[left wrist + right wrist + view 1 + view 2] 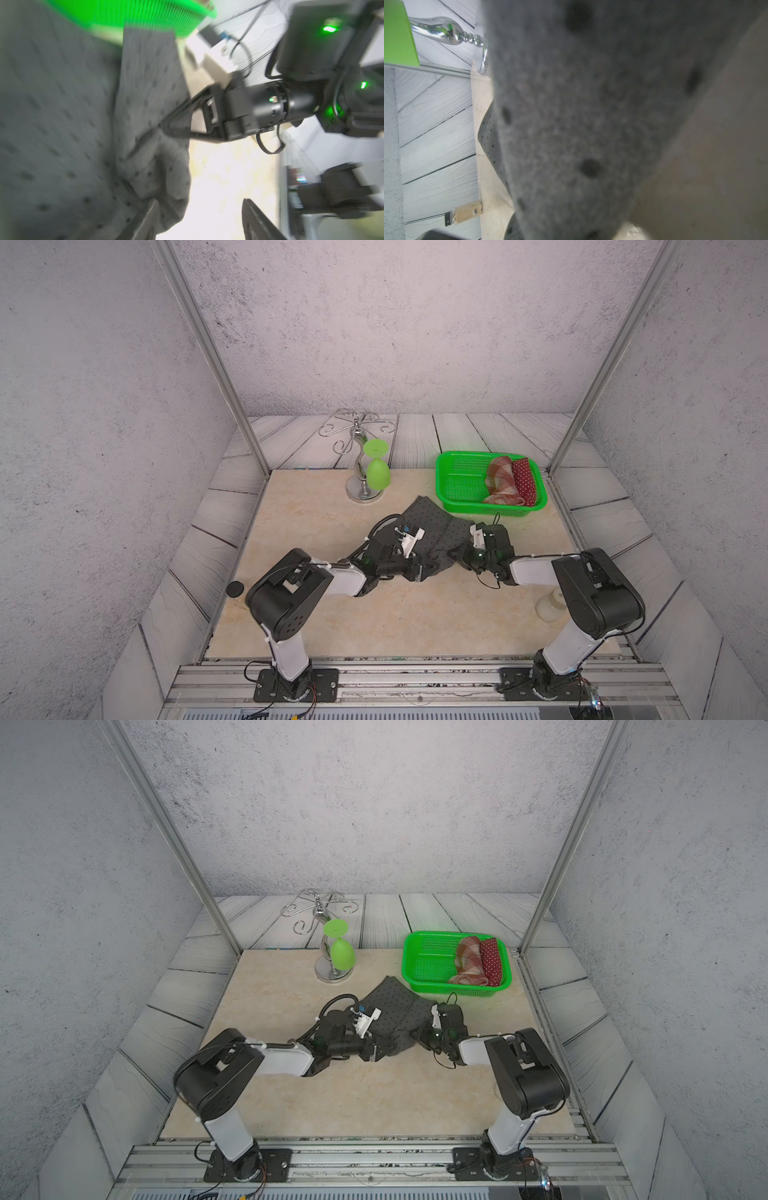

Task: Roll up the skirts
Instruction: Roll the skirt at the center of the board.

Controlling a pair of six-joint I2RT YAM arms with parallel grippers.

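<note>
A dark grey skirt with black dots (436, 526) (395, 1006) lies partly folded in the middle of the table, between both grippers. My left gripper (199, 209) is open at its near edge; its fingers are moving clear of the cloth (62, 124). Seen in the left wrist view, my right gripper (165, 127) is shut on a fold at the skirt's right side. Grey cloth (591, 104) fills the right wrist view and hides those jaws. A red-brown plaid skirt (500, 481) and a dark red skirt with white dots (524, 481) lie rolled in the green basket (459, 477).
The green basket (428, 957) stands just behind the skirt at the back right. A chrome stand (357, 485) with a hanging green glass (377, 475) is at the back centre. A jar with a black lid stands at the left edge. A white jar (549, 605) sits beside the right arm.
</note>
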